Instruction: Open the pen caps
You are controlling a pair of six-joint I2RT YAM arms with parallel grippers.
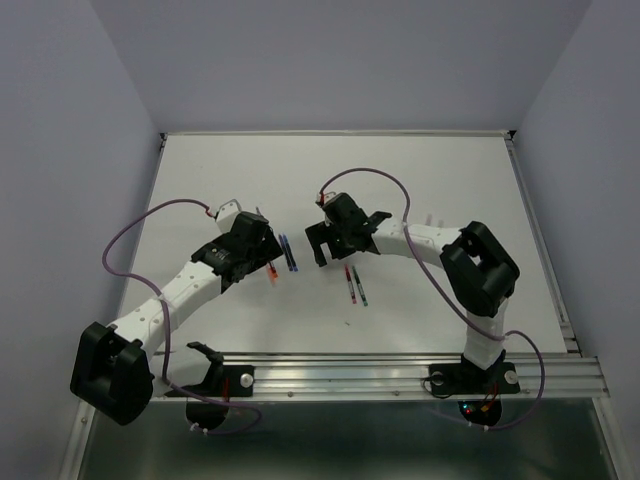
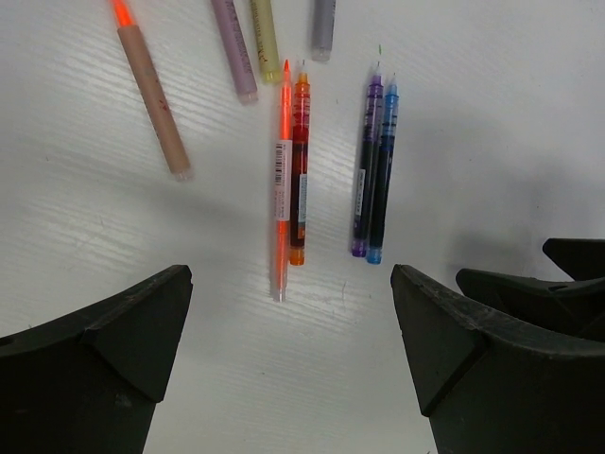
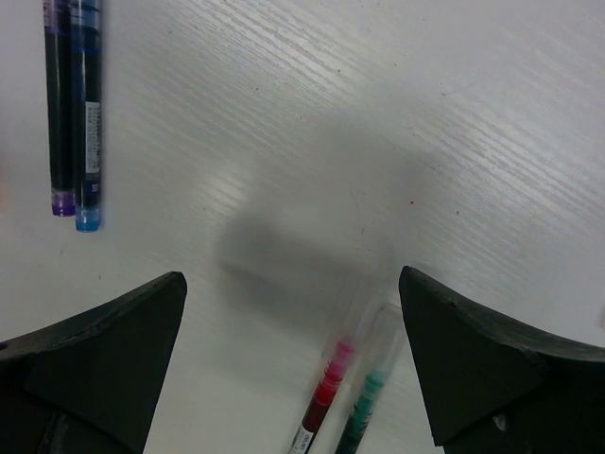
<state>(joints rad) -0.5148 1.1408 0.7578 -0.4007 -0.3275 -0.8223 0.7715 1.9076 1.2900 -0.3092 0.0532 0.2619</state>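
We found both arms reaching inward over the white table (image 1: pixel 450 170), their wrists near its middle. The left gripper (image 2: pixel 291 279) stood with its jaws spread to full width and held nothing; bare table showed between its fingers (image 2: pixel 113 350). Beyond its fingertips lay four uncapped pens in two touching pairs: the fluorescent orange pen (image 2: pixel 282 180) against the dark orange pen (image 2: pixel 300 170), and, a little to their right, the purple pen (image 2: pixel 367 170) against the blue pen (image 2: pixel 383 180). All four pointed their fine tips away from the gripper. Past them lay four more pens. The pinkish pen (image 2: pixel 156 104), with an orange end, lay tilted and apart at the left. Next came the mauve pen (image 2: pixel 233 47), the yellow pen (image 2: pixel 265 28) and the grey pen (image 2: pixel 323 28), all three cut by the upper frame edge.

The right gripper (image 3: pixel 293 279) was likewise fully spread and empty. The red pen (image 3: pixel 326 388) and the green pen (image 3: pixel 364 407) lay side by side between its fingers, nearer the right one. That region was blurred; a clear sleeve (image 3: pixel 357 317) seemed to cover each tip, but we could not confirm it. The purple and blue pair lay well to the upper left in that view. In the top view the two grippers faced each other, apart, with the purple and blue pair between them.
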